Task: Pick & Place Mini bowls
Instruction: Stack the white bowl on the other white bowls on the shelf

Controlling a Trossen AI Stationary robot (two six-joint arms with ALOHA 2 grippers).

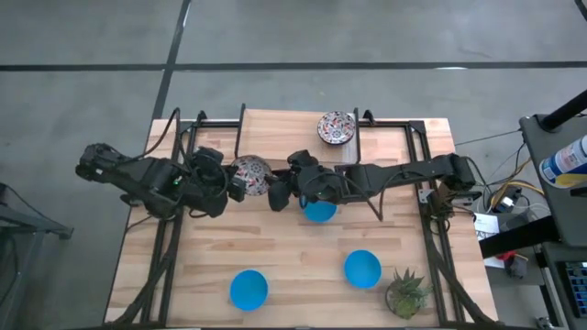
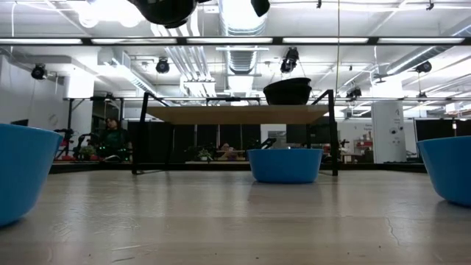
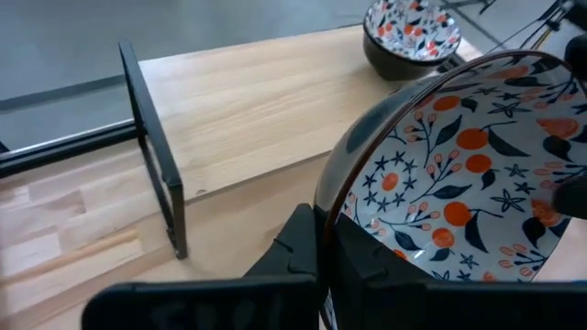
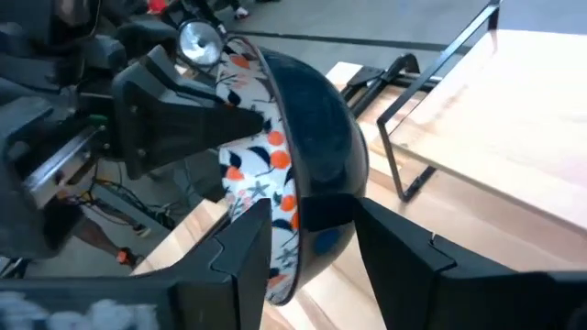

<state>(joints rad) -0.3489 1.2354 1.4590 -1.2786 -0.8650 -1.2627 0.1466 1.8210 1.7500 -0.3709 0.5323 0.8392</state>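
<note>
Both arms meet over the middle of the bench point(image 1: 275, 247), only the left one gripping the floral bowl point(image 1: 249, 174) in the air. The left gripper point(image 1: 237, 185) reaches in from the left edge, and its wrist view shows its dark fingers point(image 3: 316, 243) pinching the rim, one on the dark outer wall and one on the patterned inside of the floral bowl point(image 3: 463, 174). The right gripper point(image 1: 280, 191) comes from the right edge. In its wrist view its two fingers point(image 4: 248, 243) are spread to either side of the bowl's wall point(image 4: 307, 147), seemingly touching it, though whether they press on it firmly is hard to judge. The bowl is tilted, with its opening turned toward the left arm.

A raised wooden shelf point(image 1: 263, 133) on a black frame runs along the far edge of the bench. A second floral bowl point(image 1: 337, 127) sits upright on it, right of the shelf's middle, and shows as a dark shape on the shelf in the low view point(image 2: 288, 90).

Three blue bowls stand on the bench. One point(image 1: 319, 210) is near the centre, partly under the right arm. Another point(image 1: 249, 289) is at the near edge, left of middle. The third point(image 1: 362, 269) is nearer the near right corner, just beside a small potted plant point(image 1: 406, 291).
</note>
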